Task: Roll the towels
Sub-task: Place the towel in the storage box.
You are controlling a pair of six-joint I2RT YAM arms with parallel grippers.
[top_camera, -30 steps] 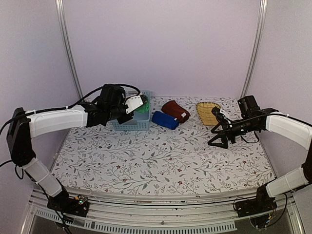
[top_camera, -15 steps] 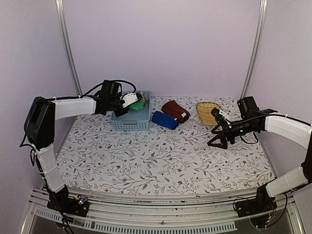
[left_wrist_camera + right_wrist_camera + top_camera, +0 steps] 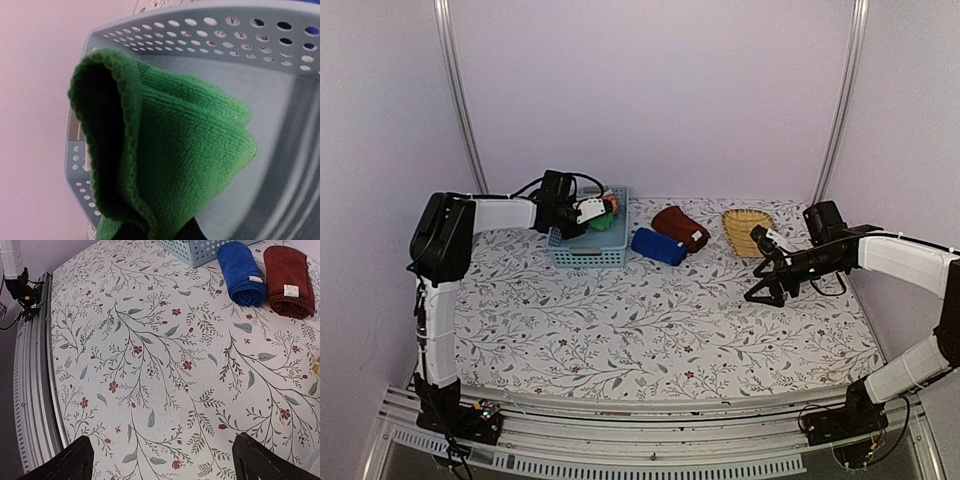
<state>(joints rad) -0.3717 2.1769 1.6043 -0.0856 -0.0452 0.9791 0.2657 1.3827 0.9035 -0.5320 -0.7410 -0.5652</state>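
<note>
Floral table (image 3: 150,365) lies under spread right fingers (image 3: 75,460); left fingers (image 3: 590,209), nearly hidden, pinch green towel (image 3: 190,150) over basket (image 3: 280,100).

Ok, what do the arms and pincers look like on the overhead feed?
The left arm and right arm both have white shell links, black joints and loose black cables. The left pincer carries a white cover; the right pincer has black fingers.

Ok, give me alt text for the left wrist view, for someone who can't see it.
A folded green towel fills the frame, pinched at the bottom edge by the left pincer. Behind it is the inside of a light blue perforated basket.
</note>
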